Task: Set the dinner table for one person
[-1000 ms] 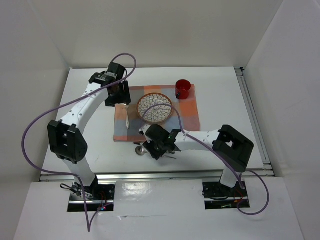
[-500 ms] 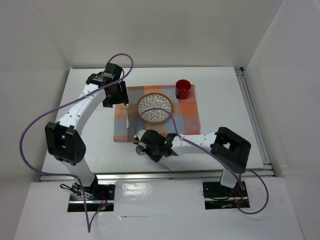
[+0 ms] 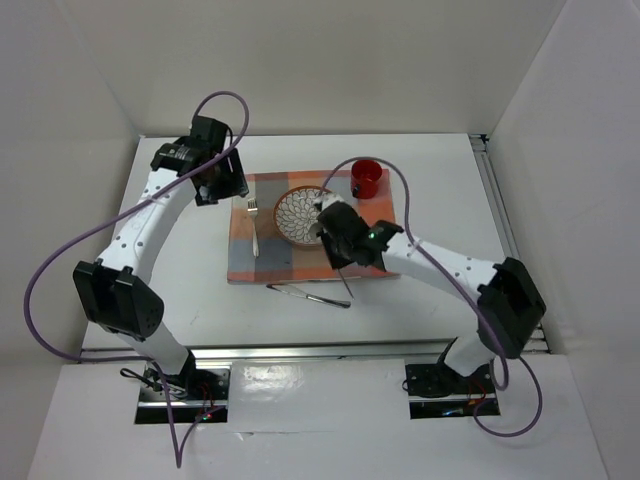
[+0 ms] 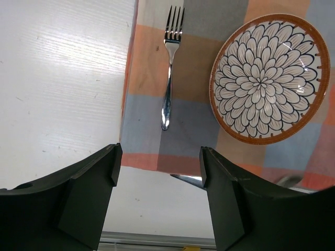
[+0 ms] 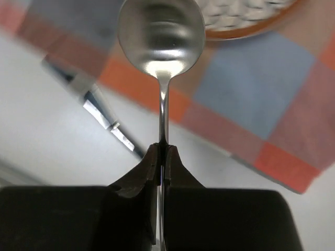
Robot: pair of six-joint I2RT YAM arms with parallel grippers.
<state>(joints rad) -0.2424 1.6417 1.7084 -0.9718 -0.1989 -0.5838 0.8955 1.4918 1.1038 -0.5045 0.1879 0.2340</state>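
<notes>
The white dinner table (image 3: 170, 270) carries a checkered placemat (image 3: 370, 235) with a flower-patterned plate (image 3: 298, 215), a fork (image 3: 254, 222) left of the plate and a red cup (image 3: 366, 178) at its far right corner. My right gripper (image 3: 332, 220) is shut on a spoon (image 5: 160, 36) by the handle and holds it in the air by the plate's right rim (image 5: 246, 21); the jaws (image 5: 163, 151) pinch the handle. My left gripper (image 3: 222, 185) is open and empty, above the placemat's left edge. In its view (image 4: 159, 167) the fork (image 4: 170, 68) and plate (image 4: 269, 78) lie ahead.
A knife (image 3: 310, 295) lies on the bare table just in front of the placemat's near edge; it also shows in the right wrist view (image 5: 94, 102), and its tip in the left wrist view (image 4: 188, 179). A metal rail (image 3: 505, 230) runs along the table's right edge.
My right gripper has risen from the table near the knife with the spoon and moved back to the plate's right side. My left arm has risen a little, still near the placemat's left edge.
</notes>
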